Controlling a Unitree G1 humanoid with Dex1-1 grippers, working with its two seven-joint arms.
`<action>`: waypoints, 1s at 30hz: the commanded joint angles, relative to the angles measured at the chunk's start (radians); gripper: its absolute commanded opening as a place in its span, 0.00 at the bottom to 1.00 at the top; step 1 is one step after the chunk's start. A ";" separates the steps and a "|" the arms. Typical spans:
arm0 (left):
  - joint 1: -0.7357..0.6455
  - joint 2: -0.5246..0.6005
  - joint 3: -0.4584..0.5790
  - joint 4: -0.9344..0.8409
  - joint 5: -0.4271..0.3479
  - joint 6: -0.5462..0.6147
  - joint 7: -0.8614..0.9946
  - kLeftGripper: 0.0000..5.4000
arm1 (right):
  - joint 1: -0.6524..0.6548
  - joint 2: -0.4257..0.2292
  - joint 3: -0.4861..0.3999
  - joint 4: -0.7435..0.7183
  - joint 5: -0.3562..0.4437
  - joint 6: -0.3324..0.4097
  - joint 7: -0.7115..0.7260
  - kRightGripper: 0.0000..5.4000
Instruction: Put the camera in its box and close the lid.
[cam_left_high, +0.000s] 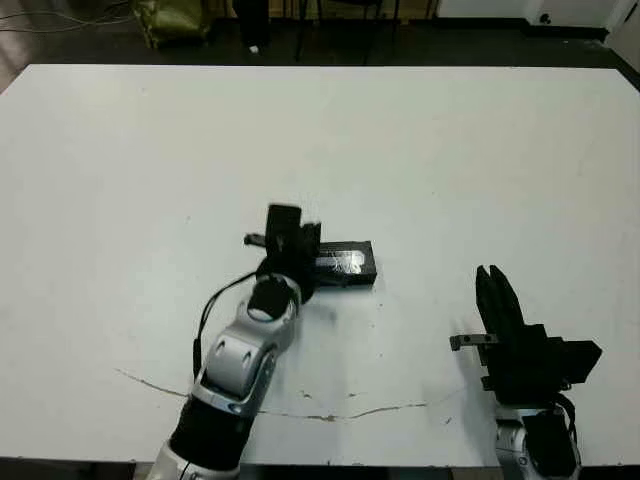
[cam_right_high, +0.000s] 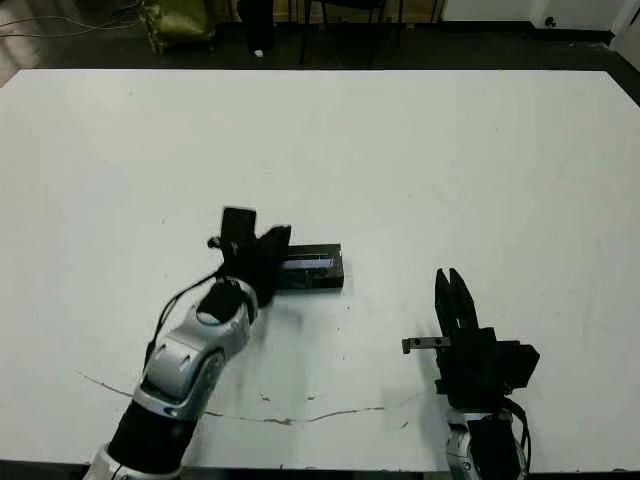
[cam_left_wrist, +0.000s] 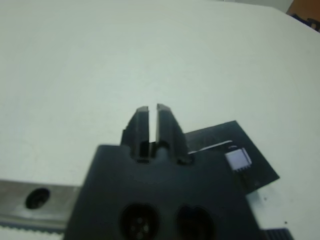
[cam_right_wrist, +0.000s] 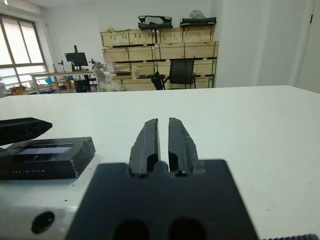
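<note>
Sitting pretty much dead centre on the white table (cam_left_high: 420, 140) is the closed package: the lid (cam_left_high: 345, 262), flat black with a pale glossy strip on top, is down over the box, so the box and the camera are hidden and I can't say anything about them from these shots. In the right wrist view the lid (cam_right_wrist: 47, 155) reads as a low black slab with the strip facing up and some tiny pale lettering on its side that's too small to read.

The left gripper (cam_left_high: 285, 232) is right at the lid's 9 o'clock end, overlapping that end in the head views. In its own wrist view the two black fingers (cam_left_wrist: 142, 125) are pinched together with only a thin slit between them, and nothing is in there. They hang over bare table, with the lid's corner poking out from beside the gripper body. Whether the gripper body actually touches the lid, I can't tell.

The right gripper (cam_left_high: 495, 290) is off at about 4 o'clock from the lid, well apart from it, pointing toward 12 o'clock. Its fingers (cam_right_wrist: 147, 142) are also closed up with just a narrow gap, empty.

A thin crack-like line (cam_left_high: 330, 415) runs across the table's near edge, at 6 o'clock, between the two arms.
</note>
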 joint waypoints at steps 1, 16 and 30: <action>0.082 -0.018 -0.014 0.103 0.025 0.012 0.014 0.00 | 0.012 -0.007 -0.002 0.012 -0.002 0.004 0.003 0.00; 0.089 0.011 0.035 0.155 0.035 -0.032 -0.015 0.00 | 0.025 -0.003 0.005 -0.014 -0.007 0.027 -0.006 0.00; 0.193 0.202 0.382 -0.563 -0.187 -0.126 -0.211 0.00 | 0.001 -0.026 -0.011 -0.027 0.020 -0.031 0.030 0.00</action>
